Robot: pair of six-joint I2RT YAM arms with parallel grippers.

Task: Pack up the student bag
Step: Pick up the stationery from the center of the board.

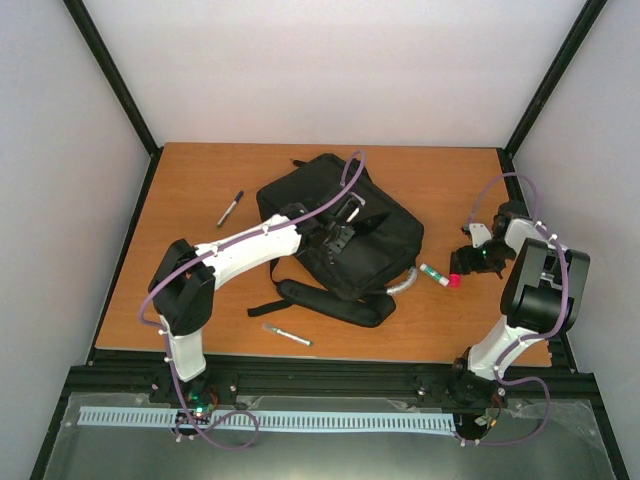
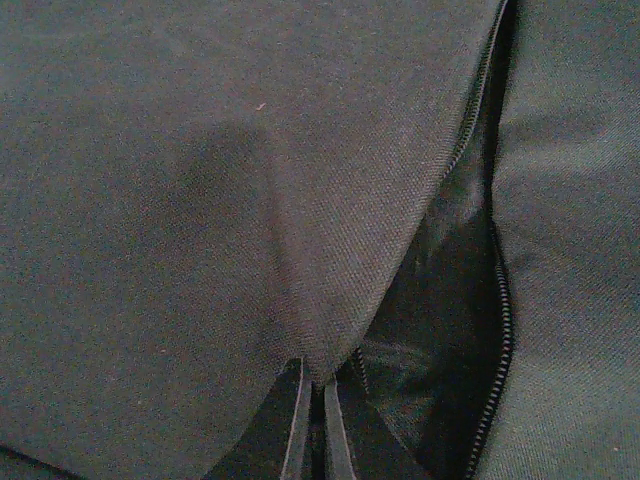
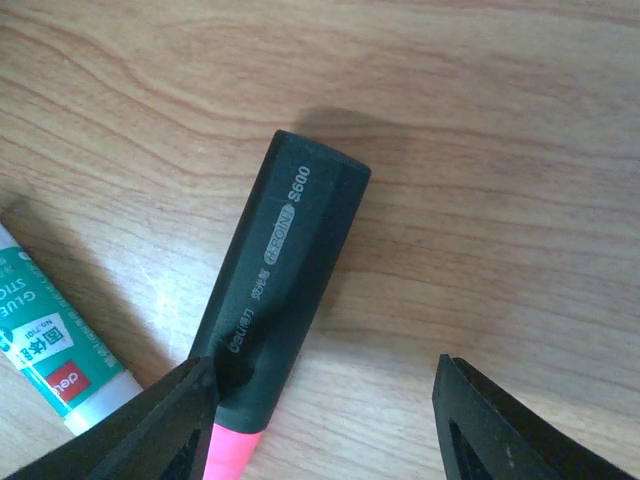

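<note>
The left gripper (image 2: 314, 378) pinches the bag (image 1: 388, 240) flap, likely to hold it open, while the right gripper (image 3: 322, 372) sits open around a highlighter (image 3: 285, 290).

Table (image 1: 200, 170) with bag (image 1: 392, 243), markers (image 1: 230, 208), glue stick (image 1: 433, 271)

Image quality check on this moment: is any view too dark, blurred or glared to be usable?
Top external: even, soft light, no glare, fine detail slightly soft. Left wrist: dim and grainy, the student bag fills the whole frame, yet its weave and zip teeth are readable. Right wrist: sharp, the print on the highlighter is legible, with a soft shadow around it on the table.
</note>
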